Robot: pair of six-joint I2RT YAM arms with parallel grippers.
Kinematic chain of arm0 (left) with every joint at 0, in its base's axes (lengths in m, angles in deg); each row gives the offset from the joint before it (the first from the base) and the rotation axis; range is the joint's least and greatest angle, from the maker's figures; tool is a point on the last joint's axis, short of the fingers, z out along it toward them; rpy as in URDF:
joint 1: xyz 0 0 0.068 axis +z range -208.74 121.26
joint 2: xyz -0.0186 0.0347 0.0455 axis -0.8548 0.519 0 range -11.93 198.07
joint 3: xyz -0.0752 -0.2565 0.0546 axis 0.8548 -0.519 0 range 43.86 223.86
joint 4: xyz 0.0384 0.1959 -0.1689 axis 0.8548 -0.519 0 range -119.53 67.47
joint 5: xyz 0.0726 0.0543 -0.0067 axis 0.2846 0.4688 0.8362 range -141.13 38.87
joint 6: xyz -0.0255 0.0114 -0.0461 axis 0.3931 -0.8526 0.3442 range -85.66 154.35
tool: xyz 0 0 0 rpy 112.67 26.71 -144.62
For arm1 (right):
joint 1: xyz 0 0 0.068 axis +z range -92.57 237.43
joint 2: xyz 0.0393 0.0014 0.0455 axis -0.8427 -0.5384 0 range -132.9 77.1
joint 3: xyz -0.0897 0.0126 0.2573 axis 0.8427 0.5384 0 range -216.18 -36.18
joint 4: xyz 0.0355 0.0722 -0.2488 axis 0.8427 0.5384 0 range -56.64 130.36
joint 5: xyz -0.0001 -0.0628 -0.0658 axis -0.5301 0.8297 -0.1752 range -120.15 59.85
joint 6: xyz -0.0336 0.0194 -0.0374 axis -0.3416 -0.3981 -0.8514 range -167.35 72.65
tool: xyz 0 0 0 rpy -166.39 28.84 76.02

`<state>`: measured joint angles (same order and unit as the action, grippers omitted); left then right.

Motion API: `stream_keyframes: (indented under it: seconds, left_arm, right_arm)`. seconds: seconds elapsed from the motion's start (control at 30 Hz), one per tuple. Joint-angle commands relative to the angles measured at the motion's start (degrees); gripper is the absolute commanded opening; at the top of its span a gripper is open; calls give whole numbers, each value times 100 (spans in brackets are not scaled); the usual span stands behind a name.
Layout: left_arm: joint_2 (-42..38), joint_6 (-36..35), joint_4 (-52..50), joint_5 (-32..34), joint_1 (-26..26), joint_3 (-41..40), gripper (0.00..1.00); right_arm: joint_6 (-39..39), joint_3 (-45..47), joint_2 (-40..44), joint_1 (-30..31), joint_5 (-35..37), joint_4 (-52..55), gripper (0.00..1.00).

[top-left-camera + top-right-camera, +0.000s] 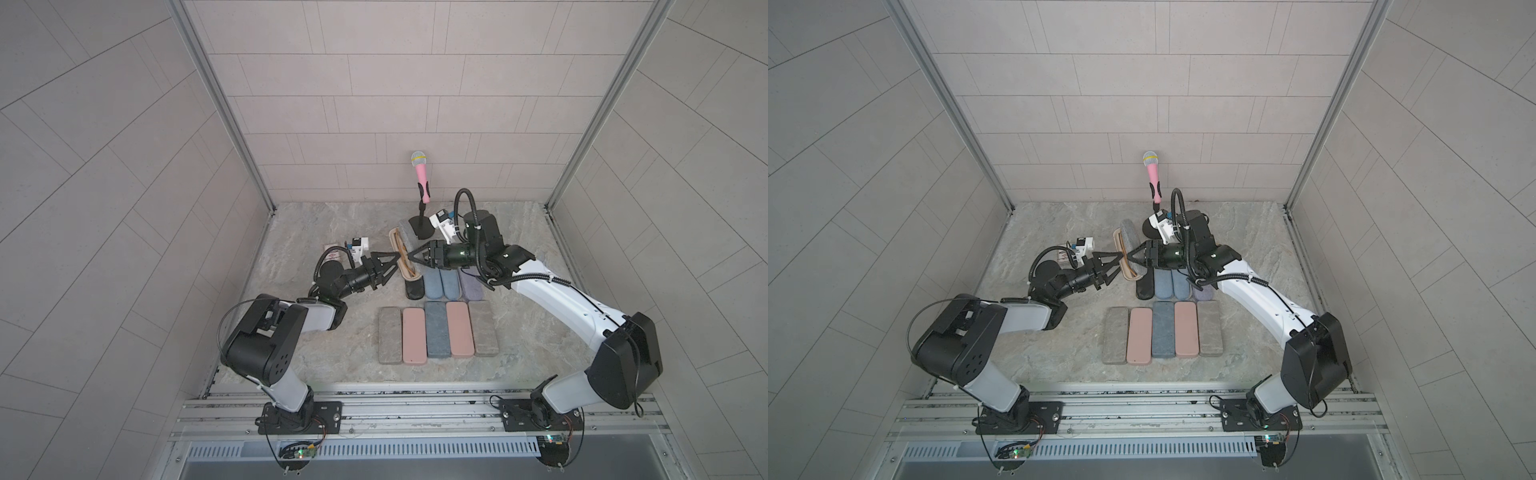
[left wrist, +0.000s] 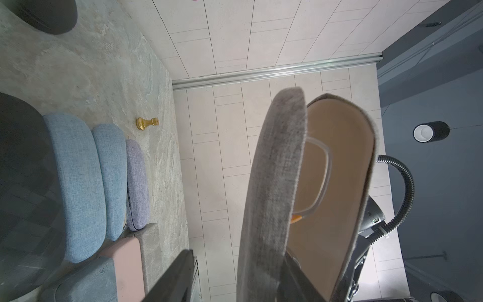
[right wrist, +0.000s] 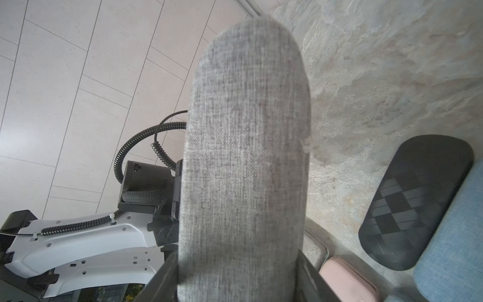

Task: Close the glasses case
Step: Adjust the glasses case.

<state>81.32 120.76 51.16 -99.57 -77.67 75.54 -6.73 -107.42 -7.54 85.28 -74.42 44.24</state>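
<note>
Left wrist: left tool [image 2: 236, 264] straddles glasses case's [image 2: 274, 183] lid edge, gap beside.

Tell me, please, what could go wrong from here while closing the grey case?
The glasses sit between the open halves of the grey case and might get pinched. The left gripper stands open, so only the right gripper holds the case; it could twist or drop.
</note>
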Motion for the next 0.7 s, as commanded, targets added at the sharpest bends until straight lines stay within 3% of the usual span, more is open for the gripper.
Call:
stream_keyframes:
  seconds: [0.0,0.23,0.43,0.67]
  left_arm:
    - [51,81,233,-130,-5,-74,62]
    - [19,120,233,-155,-3,-104,64]
    - [-399,269,130,-320,261,-120,67]
    - [-1077,-422,-1223,-455,573,-146,69]
  right_arm:
    - [-166,7,-23,-27,58,-275,23]
    - [249,414,-284,-164,-287,-1122,23]
    - [1321,1017,-631,-436,-784,-2832,23]
    - [2108,1335,-956,-501,-1001,-4097,22]
